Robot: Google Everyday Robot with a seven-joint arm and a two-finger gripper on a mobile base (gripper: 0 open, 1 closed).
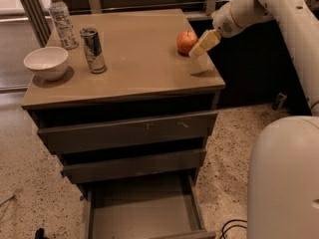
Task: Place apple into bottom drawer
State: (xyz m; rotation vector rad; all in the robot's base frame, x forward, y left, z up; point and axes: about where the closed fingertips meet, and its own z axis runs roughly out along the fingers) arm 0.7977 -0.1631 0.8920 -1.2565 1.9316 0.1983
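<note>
Nearest the camera, the bottom drawer (142,208) stands pulled out and ready, so the step in hand is the grasp up on the tabletop (144,73). There the apple (186,42) sits toward the far right edge, with the gripper (200,46) just beside its right flank, angled down; whether it is open or closed I cannot tell. A good grasp, I judge, means straddling the round fruit at its widest part and closing gently, lest a glancing touch roll it off the nearby edge.

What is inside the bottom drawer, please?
The bottom drawer shows only bare floor; its back is hidden under the drawer above. The apple sits on the cabinet top, gripper beside it.
</note>
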